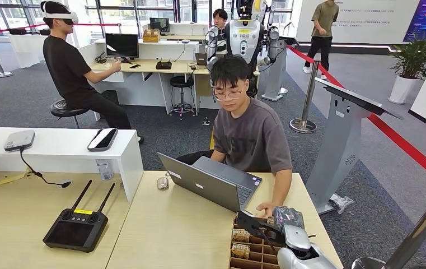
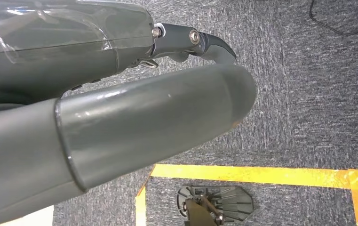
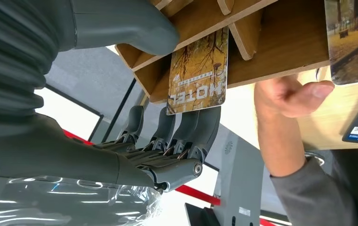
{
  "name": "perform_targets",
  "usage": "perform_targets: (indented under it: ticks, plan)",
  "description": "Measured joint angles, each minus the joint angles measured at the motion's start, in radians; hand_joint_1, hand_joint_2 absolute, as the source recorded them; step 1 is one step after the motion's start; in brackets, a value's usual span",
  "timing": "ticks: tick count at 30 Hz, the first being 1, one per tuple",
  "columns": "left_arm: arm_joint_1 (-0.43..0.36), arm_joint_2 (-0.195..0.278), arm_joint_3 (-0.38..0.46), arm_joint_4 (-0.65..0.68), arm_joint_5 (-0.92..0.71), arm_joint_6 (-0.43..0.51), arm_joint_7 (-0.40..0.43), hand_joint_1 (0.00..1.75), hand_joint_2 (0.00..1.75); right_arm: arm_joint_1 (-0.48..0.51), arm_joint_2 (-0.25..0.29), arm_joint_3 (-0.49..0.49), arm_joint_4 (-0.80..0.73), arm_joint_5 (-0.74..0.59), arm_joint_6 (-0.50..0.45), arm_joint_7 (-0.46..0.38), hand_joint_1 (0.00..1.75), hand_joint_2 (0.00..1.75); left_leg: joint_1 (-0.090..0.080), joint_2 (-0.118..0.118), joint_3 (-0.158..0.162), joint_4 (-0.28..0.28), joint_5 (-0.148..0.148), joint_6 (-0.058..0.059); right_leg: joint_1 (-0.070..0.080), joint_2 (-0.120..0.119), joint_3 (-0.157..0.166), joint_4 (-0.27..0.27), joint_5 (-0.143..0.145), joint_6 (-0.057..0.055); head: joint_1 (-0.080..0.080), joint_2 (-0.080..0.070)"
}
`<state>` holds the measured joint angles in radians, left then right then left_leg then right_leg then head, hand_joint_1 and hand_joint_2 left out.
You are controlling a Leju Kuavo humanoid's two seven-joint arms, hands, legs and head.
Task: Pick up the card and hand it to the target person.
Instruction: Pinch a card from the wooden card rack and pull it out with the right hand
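Card stands in the wooden rack, right hand fingers lined up behind it, grip unclear, while left hand hangs, fingers unreadable.

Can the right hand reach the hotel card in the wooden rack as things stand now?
Probably yes. The right hand is already at the wooden rack, its fingers right by the hotel card, and nothing stands between them. The person's hand rests beside the rack, apart from that card.

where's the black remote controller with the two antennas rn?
Head view: the black twin-antenna remote controller lies on the pale wooden table, lower left, left of the grey open laptop.
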<state>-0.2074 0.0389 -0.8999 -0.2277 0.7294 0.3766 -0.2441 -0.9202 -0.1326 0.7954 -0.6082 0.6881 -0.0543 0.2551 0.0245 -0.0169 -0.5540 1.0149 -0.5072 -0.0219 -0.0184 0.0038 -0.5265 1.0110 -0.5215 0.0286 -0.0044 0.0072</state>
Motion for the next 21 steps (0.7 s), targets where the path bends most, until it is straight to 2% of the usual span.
perform_targets:
  ticks: [5, 13, 21]
  plan:
    - [0.000, 0.000, 0.000, 0.000, 0.000, 0.000, 0.000, 0.00, 0.00, 0.000, 0.003, 0.000, 0.005, -0.013, 0.000, -0.010, 0.86, 1.75, 0.000, 0.000, 0.000, 0.000, 0.000, 0.000, 0.000, 0.000, 0.000, 0.000, 0.000, 0.000, 0.000, 0.000]
    - [0.000, 0.000, -0.008, 0.000, 0.002, 0.000, -0.001, 0.00, 0.00, -0.005, 0.015, 0.000, 0.008, -0.038, -0.001, -0.029, 1.03, 1.75, 0.000, 0.000, 0.000, 0.000, 0.000, 0.000, 0.000, 0.000, 0.000, 0.000, 0.000, 0.000, 0.000, 0.000]
    - [0.000, 0.000, -0.010, 0.000, 0.003, 0.001, -0.006, 0.00, 0.00, -0.007, 0.017, 0.000, 0.007, -0.033, -0.002, -0.019, 0.98, 1.75, 0.000, 0.000, 0.000, 0.000, 0.000, 0.000, 0.000, 0.000, 0.000, 0.000, 0.000, 0.000, 0.000, 0.000]
